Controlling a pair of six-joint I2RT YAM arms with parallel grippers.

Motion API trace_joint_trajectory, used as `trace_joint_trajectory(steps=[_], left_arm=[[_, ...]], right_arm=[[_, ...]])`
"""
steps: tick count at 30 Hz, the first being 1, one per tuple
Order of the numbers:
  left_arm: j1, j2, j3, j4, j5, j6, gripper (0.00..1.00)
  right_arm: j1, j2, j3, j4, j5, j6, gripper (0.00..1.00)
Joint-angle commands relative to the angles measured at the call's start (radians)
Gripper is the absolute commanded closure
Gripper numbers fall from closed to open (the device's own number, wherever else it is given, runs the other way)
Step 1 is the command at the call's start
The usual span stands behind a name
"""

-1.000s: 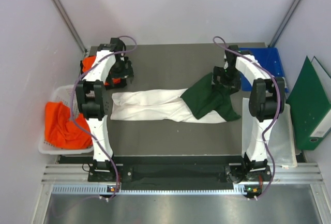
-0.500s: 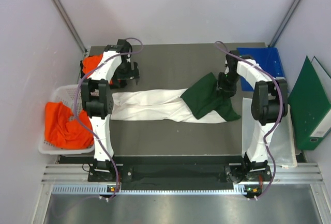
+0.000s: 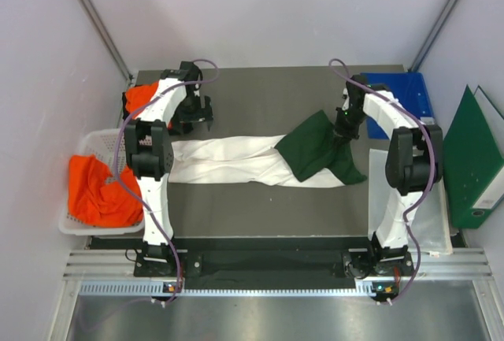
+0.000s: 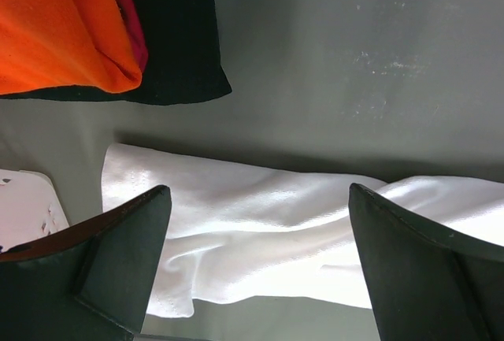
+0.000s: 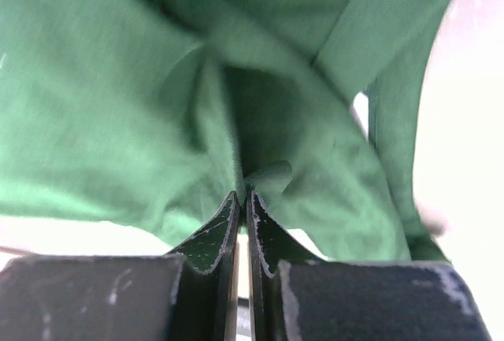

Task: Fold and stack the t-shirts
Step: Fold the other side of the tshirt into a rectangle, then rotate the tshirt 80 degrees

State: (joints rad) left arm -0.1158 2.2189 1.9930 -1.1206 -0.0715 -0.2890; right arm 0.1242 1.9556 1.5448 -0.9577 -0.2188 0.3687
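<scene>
A white t-shirt (image 3: 228,161) with dark green sleeves (image 3: 315,148) lies stretched across the grey table, crumpled lengthwise. My right gripper (image 3: 341,138) (image 5: 242,196) is shut on a fold of the green sleeve cloth (image 5: 142,105) at the shirt's right end. Just above the shirt's left end, my left gripper (image 3: 202,123) (image 4: 258,199) hangs open, the white cloth (image 4: 260,223) showing between its fingers, apart from them. A folded orange t-shirt (image 3: 142,95) (image 4: 55,26) rests on dark cloth (image 4: 177,34) at the back left.
A white mesh basket (image 3: 93,229) at the left edge holds a crumpled orange t-shirt (image 3: 98,191). A blue tray (image 3: 408,98) sits at the back right, a green folder (image 3: 472,160) leans at the right wall, and a white sheet (image 3: 429,203) lies beside the right arm.
My right gripper shut on the green sleeve. The left gripper stayed open.
</scene>
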Motion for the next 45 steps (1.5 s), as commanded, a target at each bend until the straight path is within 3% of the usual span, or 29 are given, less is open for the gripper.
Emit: trace_joint_trajectory(steps=[1,9,16,23,26,27,29,30,31,38,45], left_arm=[[-0.002,-0.002,0.000,0.018,-0.010,-0.004,0.01],[-0.005,0.019,0.013,0.008,-0.002,0.011,0.01],[-0.007,0.041,0.055,-0.008,-0.013,0.022,0.01],[-0.008,0.056,0.070,-0.010,-0.011,0.014,0.01],[-0.012,0.056,0.081,-0.008,-0.007,0.016,0.01],[-0.013,0.053,0.082,-0.002,-0.002,0.019,0.01],[-0.016,0.047,0.082,0.013,0.012,0.030,0.01],[-0.019,0.044,0.082,0.018,0.021,0.036,0.01],[-0.024,0.042,0.081,0.024,0.051,0.045,0.01],[-0.080,0.081,0.099,0.050,0.067,0.116,0.01],[-0.127,0.172,0.165,0.025,0.055,0.139,0.01]], right_arm=[[0.000,-0.118,0.063,-0.113,-0.016,0.001,0.99],[-0.014,-0.146,0.097,-0.274,-0.062,0.012,1.00],[-0.009,-0.190,-0.090,-0.352,-0.054,-0.028,1.00],[0.022,-0.228,-0.150,-0.368,-0.036,-0.020,0.98],[0.023,-0.222,-0.106,-0.362,0.001,-0.030,0.66],[0.022,-0.230,-0.091,-0.354,0.016,-0.030,0.44],[0.020,-0.239,-0.049,-0.346,0.090,-0.028,0.25],[0.011,-0.247,-0.040,-0.331,0.107,-0.025,0.09],[0.005,-0.253,-0.043,-0.316,0.125,-0.016,0.02],[-0.158,-0.356,-0.256,-0.145,0.058,0.082,0.00],[-0.178,-0.337,-0.377,-0.075,0.042,0.093,0.00]])
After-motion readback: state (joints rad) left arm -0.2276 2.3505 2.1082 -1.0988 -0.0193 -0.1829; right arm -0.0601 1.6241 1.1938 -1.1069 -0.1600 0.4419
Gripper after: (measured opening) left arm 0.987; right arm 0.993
